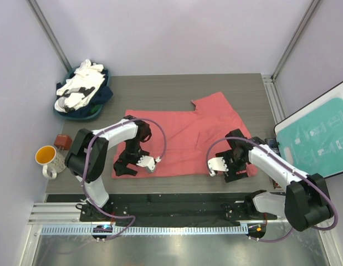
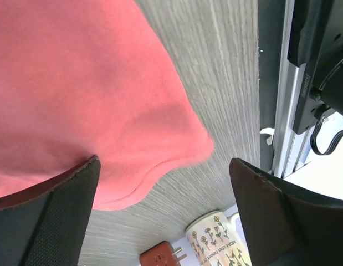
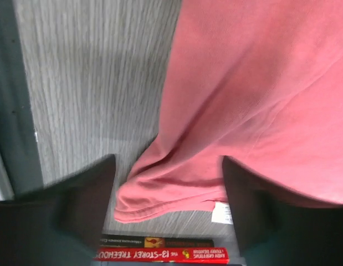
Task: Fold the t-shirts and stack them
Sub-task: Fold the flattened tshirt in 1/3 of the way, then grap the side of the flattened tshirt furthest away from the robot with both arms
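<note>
A coral-red t-shirt [image 1: 185, 138] lies spread flat on the grey table. My left gripper [image 1: 123, 168] hovers open over its near-left corner; in the left wrist view [image 2: 163, 205] the shirt's hem corner [image 2: 132, 166] lies between the fingers [image 2: 55, 216], ungripped. My right gripper [image 1: 243, 170] is open over the near-right corner; in the right wrist view [image 3: 168, 208] the bunched hem [image 3: 165, 194] with a small white tag [image 3: 221, 212] lies between the fingers [image 3: 260, 210]. White and dark navy shirts [image 1: 81, 87] are heaped in a basket at the back left.
A flower-printed mug with an orange inside [image 1: 46, 158] and a brown plug adapter [image 1: 62, 141] sit on the table's left edge; both also show in the left wrist view, mug [image 2: 221, 241]. Books [image 3: 160, 256] lie just right of the shirt. A teal board [image 1: 321, 133] leans at the right.
</note>
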Tool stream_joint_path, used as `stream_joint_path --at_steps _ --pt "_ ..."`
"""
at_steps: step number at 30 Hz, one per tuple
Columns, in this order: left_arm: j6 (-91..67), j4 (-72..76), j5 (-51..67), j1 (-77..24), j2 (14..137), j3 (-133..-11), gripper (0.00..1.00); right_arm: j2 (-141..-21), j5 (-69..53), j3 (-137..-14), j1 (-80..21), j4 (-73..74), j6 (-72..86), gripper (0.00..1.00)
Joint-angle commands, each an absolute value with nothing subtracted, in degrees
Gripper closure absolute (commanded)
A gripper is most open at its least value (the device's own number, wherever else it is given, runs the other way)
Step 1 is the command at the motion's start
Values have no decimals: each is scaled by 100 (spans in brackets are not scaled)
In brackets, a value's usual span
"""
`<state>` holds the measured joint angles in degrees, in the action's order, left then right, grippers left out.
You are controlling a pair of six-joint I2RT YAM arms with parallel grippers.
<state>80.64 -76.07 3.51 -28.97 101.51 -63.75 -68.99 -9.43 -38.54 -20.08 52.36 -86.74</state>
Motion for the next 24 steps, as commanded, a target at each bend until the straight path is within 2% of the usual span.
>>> stream_joint_path --at_steps 1,3,7,11,14,19,24 --pt "7990 -9201 380 -2874 10020 -6784 0 -6715 -932 -4050 -2021 5379 -8596 10" --pt "7946 -9246 133 -2778 9915 -7012 0 -6802 -870 -4279 -1995 5291 -8307 7" --pt "7753 -9220 53 -2374 10221 -8572 0 -7408 -931 -5331 -1610 4853 -7394 7" --pt "6665 -7887 -262 -1804 11037 -9868 0 -8862 -1010 -6492 -1136 4001 -5945 10" --pt "5804 -7612 -219 -1381 11968 -11062 0 -9771 -1168 -7819 -697 3806 -4591 12" --pt "4940 -7892 526 -862 13138 -13065 0 -11494 -1266 -9917 -124 3446 -2736 14" --pt "4965 -7227 475 -738 13254 -12798 0 -12444 -1134 -10792 132 2875 -1705 16"
